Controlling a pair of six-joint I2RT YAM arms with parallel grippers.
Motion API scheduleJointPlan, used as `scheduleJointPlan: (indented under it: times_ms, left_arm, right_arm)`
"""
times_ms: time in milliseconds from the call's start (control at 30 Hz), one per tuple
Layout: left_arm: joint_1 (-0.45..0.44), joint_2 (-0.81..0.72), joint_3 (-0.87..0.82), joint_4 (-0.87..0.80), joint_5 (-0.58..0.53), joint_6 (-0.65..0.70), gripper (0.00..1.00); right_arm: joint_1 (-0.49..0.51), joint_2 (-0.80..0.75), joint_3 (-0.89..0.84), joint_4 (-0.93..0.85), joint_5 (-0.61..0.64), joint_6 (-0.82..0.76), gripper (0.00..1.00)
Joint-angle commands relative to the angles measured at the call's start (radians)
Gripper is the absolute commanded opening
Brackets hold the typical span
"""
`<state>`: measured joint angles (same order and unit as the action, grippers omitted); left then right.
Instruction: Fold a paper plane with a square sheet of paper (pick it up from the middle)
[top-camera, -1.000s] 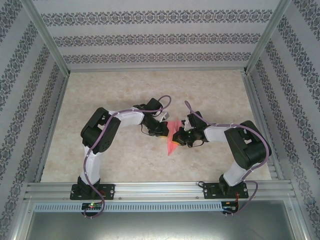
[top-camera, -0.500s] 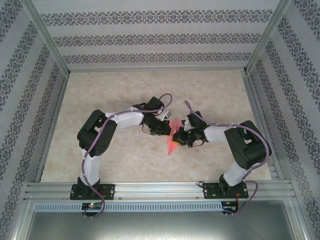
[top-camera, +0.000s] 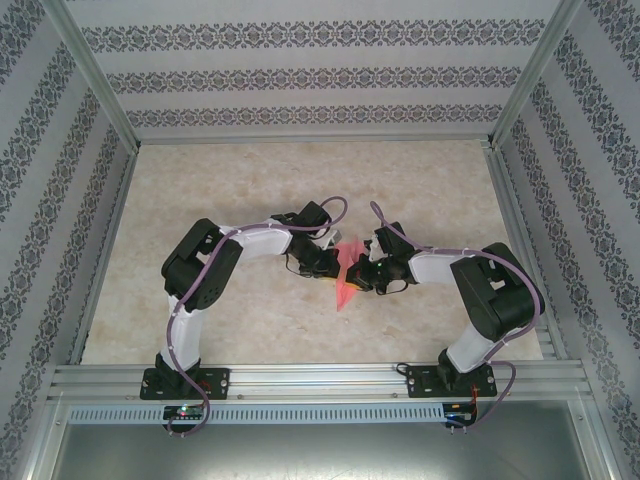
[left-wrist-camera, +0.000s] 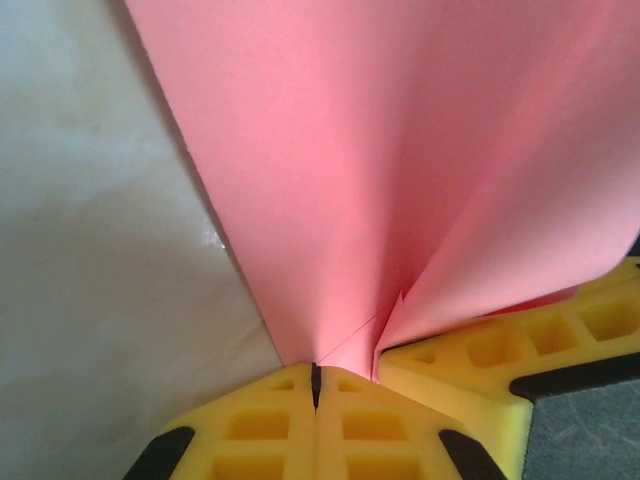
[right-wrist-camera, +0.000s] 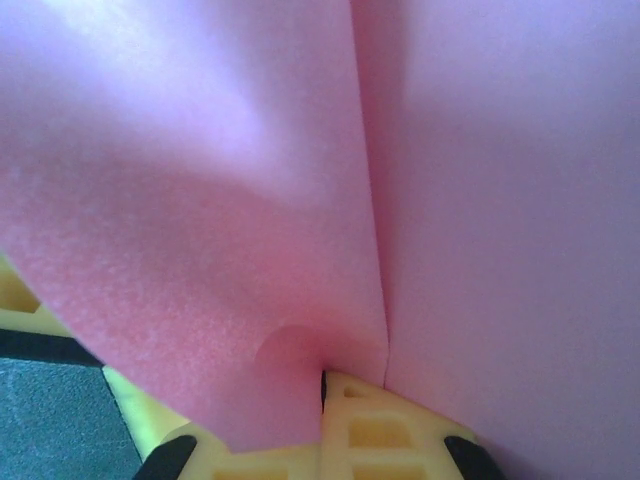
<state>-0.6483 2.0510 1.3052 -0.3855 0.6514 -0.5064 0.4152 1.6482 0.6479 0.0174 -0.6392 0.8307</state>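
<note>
- Top external: the left tool (top-camera: 328, 262) and right tool (top-camera: 360, 272) meet at mid-table (top-camera: 250, 180). The folded pink paper (top-camera: 345, 288) is between them, its narrow end pointing toward the arm bases. Compared with a second ago, the left wrist has edged nearer the right tool, and the paper has barely shifted.
- Left wrist: the left tool (left-wrist-camera: 315, 378) is clamped on the paper (left-wrist-camera: 400, 150) at its converging creases.
- Right wrist: the right tool (right-wrist-camera: 323, 385) is closed on the same sheet (right-wrist-camera: 200, 200), beside a crease.
- Risk, as I judge it: both tools grip close together, so any diverging motion could tear the paper, crumple it or pull the crease off line.
</note>
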Motion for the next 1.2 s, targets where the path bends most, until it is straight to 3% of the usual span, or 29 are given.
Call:
scheduleJointPlan:
  times_ms: [0, 767, 1167]
  left_arm:
    - [-0.006, 0.017, -0.009, -0.025, -0.024, 0.008, 0.02]
    - [-0.013, 0.080, 0.011, -0.069, -0.070, 0.063, 0.01]
    - [-0.013, 0.075, 0.016, -0.066, -0.064, 0.063, 0.00]
  right_arm:
    - [0.003, -0.018, -0.004, -0.037, 0.029, -0.018, 0.01]
    - [0.024, -0.017, 0.018, 0.061, -0.016, 0.071, 0.01]
    - [0.028, 0.026, 0.035, 0.003, 0.018, 0.028, 0.01]
